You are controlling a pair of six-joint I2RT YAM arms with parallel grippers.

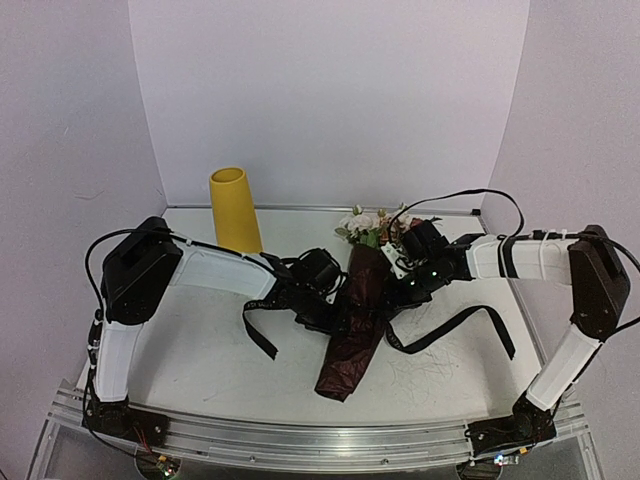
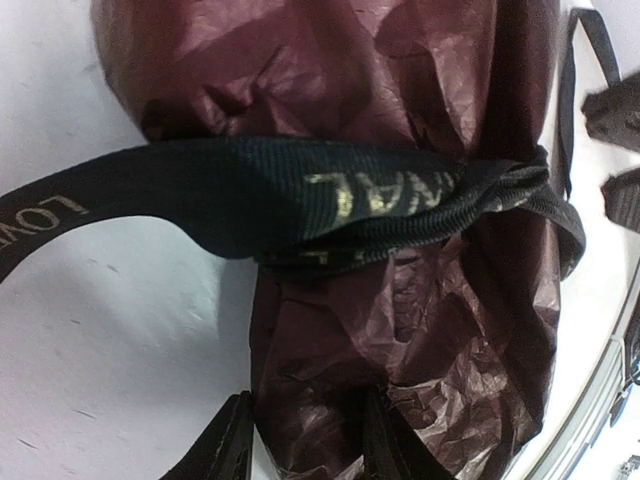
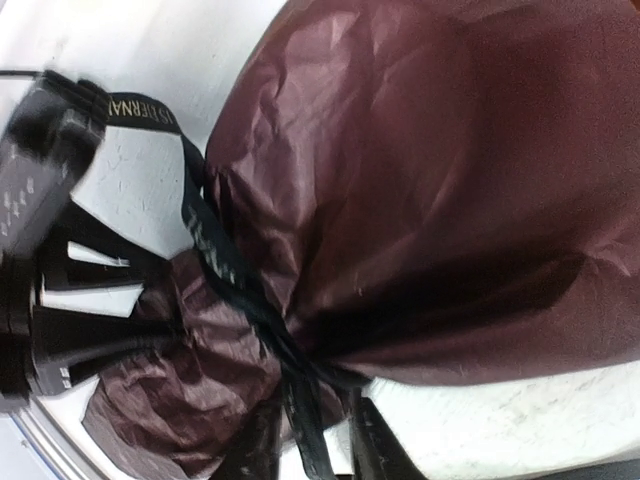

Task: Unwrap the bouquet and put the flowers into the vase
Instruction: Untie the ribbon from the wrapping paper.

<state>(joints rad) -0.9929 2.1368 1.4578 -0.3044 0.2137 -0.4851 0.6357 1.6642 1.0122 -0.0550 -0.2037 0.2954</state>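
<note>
Bouquet (image 1: 365, 270) is lying flat in the middle of the table (image 1: 200, 370), blooms pointing to the back wall and the paper tail toward the arms; the vase (image 1: 235, 208) stands upright at the back left, well apart from it and with nothing showing above its rim; so nothing's been moved over yet.

Dark red wrapping paper (image 1: 342, 368) is bunched round the stems, and the flowers (image 1: 368, 224) only poke out at the far end; the black ribbon (image 2: 350, 200) is cinched round the waist of the bundle with its long ends trailing off both sides. I'd call this the untying step, right at the start of the unwrap; next move probably needs one arm to pin the bundle while the other draws a ribbon end away from the knot, pulling along the strand so the whole thing doesn't just slide.

Left gripper (image 2: 310, 445) sits over the lower half of the paper; jaws about halfway, crinkled paper filling the gap and looking like it touches both fingers (image 2: 235, 445); can't tell if it's actually squeezing or only straddling. Right gripper (image 3: 315, 445) is at the knot from the other side; jaws parted a little, a ribbon strand running between its fingers (image 3: 375, 445) but not clamped as far as I can see.
</note>
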